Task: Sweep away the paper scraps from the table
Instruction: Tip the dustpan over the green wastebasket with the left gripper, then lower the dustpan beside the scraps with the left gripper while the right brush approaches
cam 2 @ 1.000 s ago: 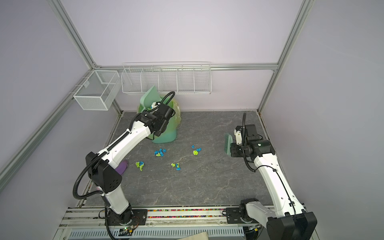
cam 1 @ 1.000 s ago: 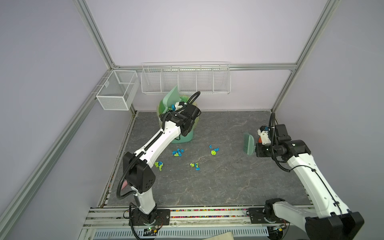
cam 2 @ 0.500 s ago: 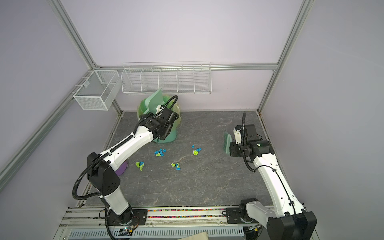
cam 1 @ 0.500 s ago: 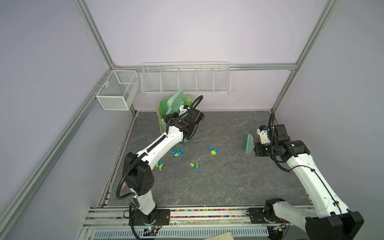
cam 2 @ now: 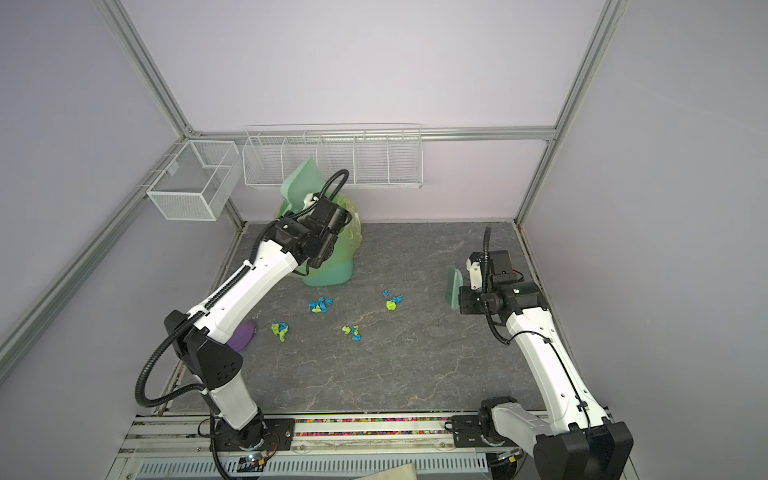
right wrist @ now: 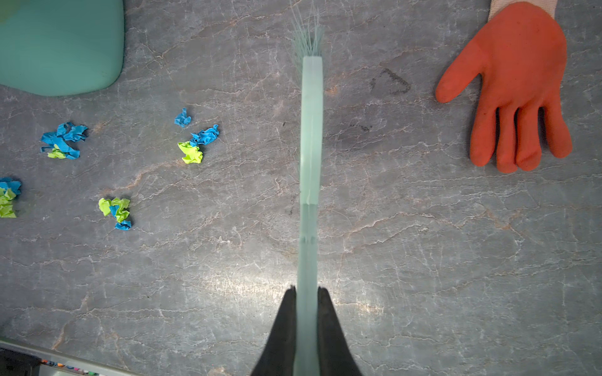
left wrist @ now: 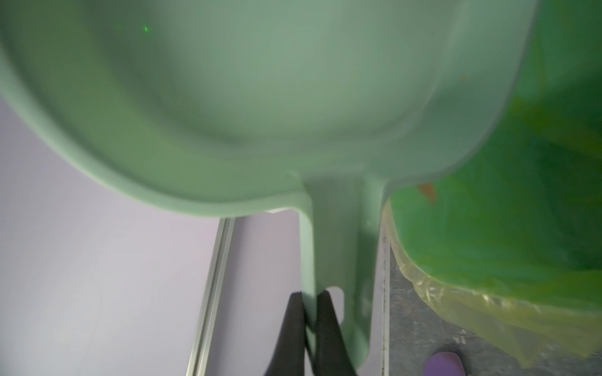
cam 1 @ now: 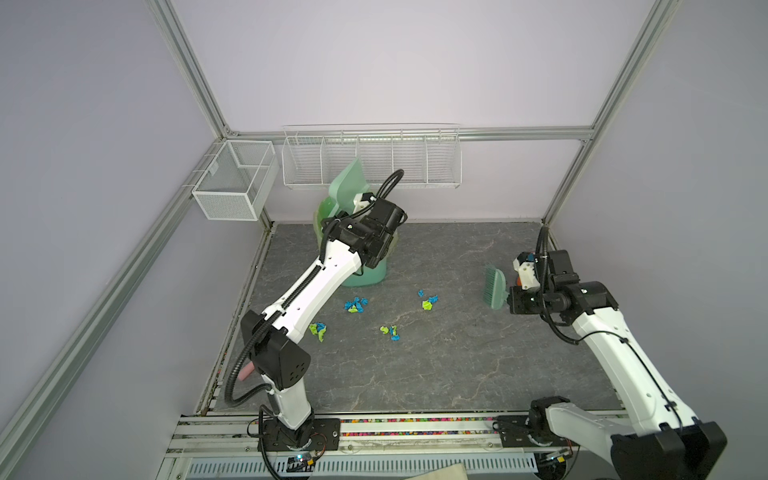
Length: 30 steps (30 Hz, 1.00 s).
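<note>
Blue and lime-green paper scraps (cam 1: 355, 305) lie in several small clumps on the grey marbled table (cam 1: 415, 374), between the arms; the right wrist view shows these paper scraps (right wrist: 192, 146) too. My left gripper (left wrist: 309, 294) is shut on the handle of a pale green dustpan (left wrist: 260, 97). In both top views this dustpan (cam 1: 347, 183) is held up, tilted, above a green lined bin (cam 1: 365, 274). My right gripper (right wrist: 307, 288) is shut on a pale green brush (right wrist: 311, 130). The brush (cam 1: 494, 289) hangs just above the table, to the right of the scraps.
An orange glove (right wrist: 518, 88) lies flat on the table beyond the brush. A purple object (cam 2: 241, 336) sits by the left arm. A wire rack (cam 1: 372, 160) hangs on the back frame and a mesh box (cam 1: 235, 185) on the left side rail. Aluminium rails edge the table.
The left arm has lifted the dustpan higher over the bin. The right arm and brush have barely moved.
</note>
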{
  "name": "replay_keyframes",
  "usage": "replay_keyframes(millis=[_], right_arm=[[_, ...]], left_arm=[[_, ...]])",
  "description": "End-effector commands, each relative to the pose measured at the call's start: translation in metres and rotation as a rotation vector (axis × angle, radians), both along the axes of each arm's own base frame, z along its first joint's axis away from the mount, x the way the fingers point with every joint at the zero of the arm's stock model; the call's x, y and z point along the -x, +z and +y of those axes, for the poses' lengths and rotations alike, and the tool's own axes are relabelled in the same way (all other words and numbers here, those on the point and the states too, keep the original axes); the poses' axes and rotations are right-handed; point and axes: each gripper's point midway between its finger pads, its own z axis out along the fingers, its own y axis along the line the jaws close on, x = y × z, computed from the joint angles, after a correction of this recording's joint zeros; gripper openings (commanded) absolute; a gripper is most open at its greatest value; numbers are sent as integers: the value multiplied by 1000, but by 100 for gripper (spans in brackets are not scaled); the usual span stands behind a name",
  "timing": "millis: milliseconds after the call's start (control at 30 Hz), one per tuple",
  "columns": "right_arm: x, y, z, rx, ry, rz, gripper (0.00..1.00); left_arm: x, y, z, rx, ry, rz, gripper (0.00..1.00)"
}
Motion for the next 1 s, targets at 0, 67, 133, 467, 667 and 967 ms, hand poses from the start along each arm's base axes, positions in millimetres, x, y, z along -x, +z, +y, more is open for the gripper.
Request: replay_keyframes(millis=[0, 67, 133, 467, 667, 967], right_arm=[[-3, 2, 8, -33, 13, -7, 7], [-3, 3, 9, -35, 14, -6, 7], [-4, 5, 10, -36, 15, -5, 7], [-12, 14, 10, -20, 9, -17, 7], [-18, 16, 11, -19, 9, -19, 7], [-13, 20, 7, 16, 20, -1, 7]], left_arm=[[21, 2, 3, 130, -25, 30, 0], [28, -2, -1, 225, -51, 61, 0], [36, -8, -11, 361, -79, 107, 0], [62, -34, -52, 675, -206, 276, 0], [77, -51, -80, 819, -281, 395, 0], [114, -91, -152, 993, -382, 564, 0]])
